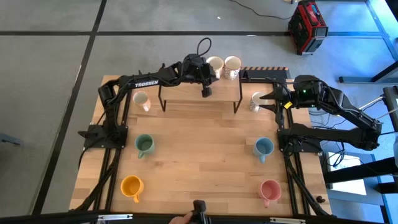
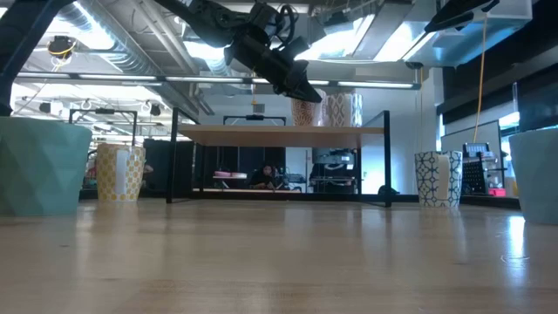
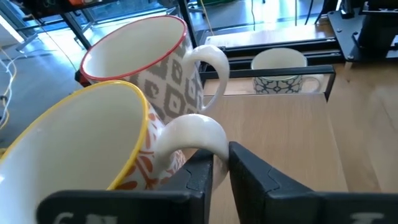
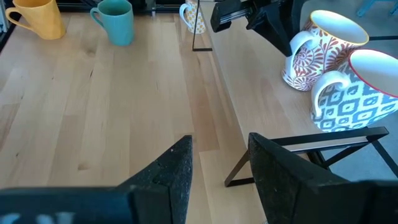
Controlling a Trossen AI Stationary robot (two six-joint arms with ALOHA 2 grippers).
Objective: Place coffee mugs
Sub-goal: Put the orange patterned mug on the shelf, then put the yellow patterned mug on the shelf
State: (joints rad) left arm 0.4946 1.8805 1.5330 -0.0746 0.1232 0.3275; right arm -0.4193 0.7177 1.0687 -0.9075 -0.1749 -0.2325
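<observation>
A black-legged wooden shelf (image 1: 199,99) stands at the table's far middle. Two white patterned mugs stand on it, one yellow-rimmed (image 1: 214,65) (image 3: 81,149), one red-rimmed (image 1: 232,65) (image 3: 149,56), with their handles toward the near side. My left gripper (image 3: 222,165) (image 2: 309,94) slants down at the yellow-rimmed mug's handle, nearly shut. My right gripper (image 4: 221,158) (image 1: 268,98) is open and holds nothing. It hovers by the shelf's right end, above a blue-patterned mug (image 1: 256,101) (image 2: 436,179) that stands on the table. My left gripper has the outer limb of the yellow-rimmed mug's handle (image 3: 214,140) between its two fingers (image 3: 255,177). It comes slanting down from the table's left. The mug stands upright with its base on the shelf top (image 2: 305,122), next to the red-rimmed mug.
More mugs stand on the table: a yellow-patterned white one (image 1: 142,101) left of the shelf, green (image 1: 144,145) and orange (image 1: 132,185) on the left, light blue (image 1: 263,148) and pink (image 1: 270,191) on the right. The arm bases (image 1: 102,134) (image 1: 298,134) flank the bare middle boards.
</observation>
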